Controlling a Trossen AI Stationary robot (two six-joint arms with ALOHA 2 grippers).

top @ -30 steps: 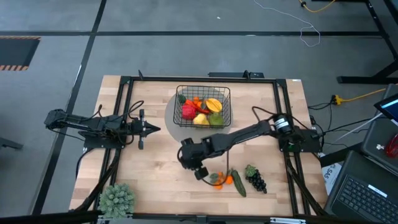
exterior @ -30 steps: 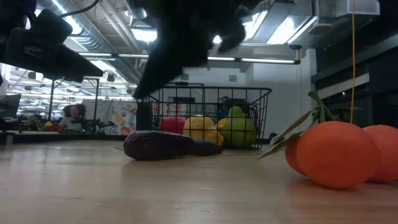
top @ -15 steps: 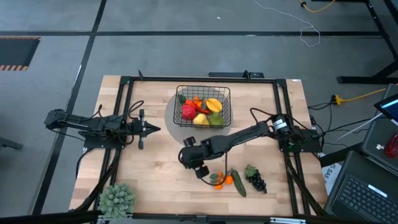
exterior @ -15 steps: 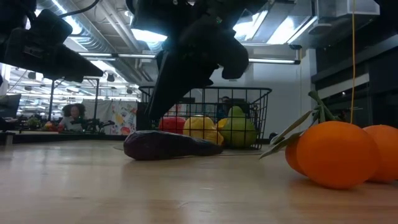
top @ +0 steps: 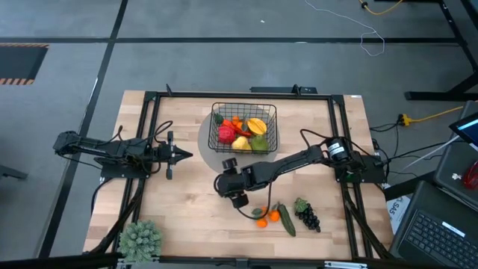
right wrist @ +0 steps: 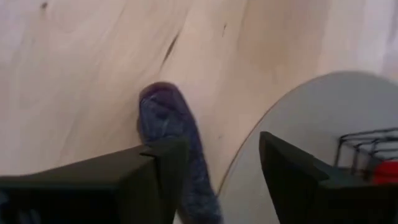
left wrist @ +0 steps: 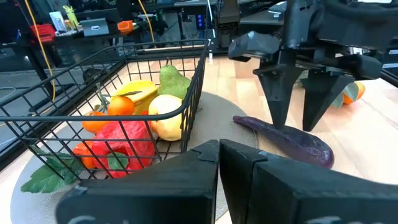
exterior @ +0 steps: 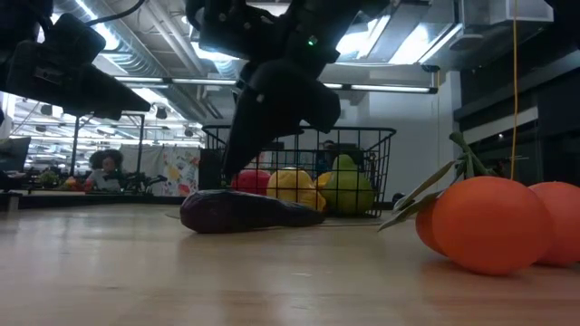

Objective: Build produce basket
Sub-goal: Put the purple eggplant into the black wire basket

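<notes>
The right gripper [left wrist: 298, 102] hangs over the purple eggplant [left wrist: 287, 140], fingers open above it, not pinching. The eggplant lies on the table [top: 187, 202] just near of the basket [top: 244, 128], which holds the pepper, lemon and other produce. The left gripper [top: 183, 155] waits at left, fingers pressed together.

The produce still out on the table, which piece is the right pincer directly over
The purple eggplant. The right pincer hangs open above it, by the basket's grey mat, while the oranges, cucumber and grapes lie apart.
</notes>
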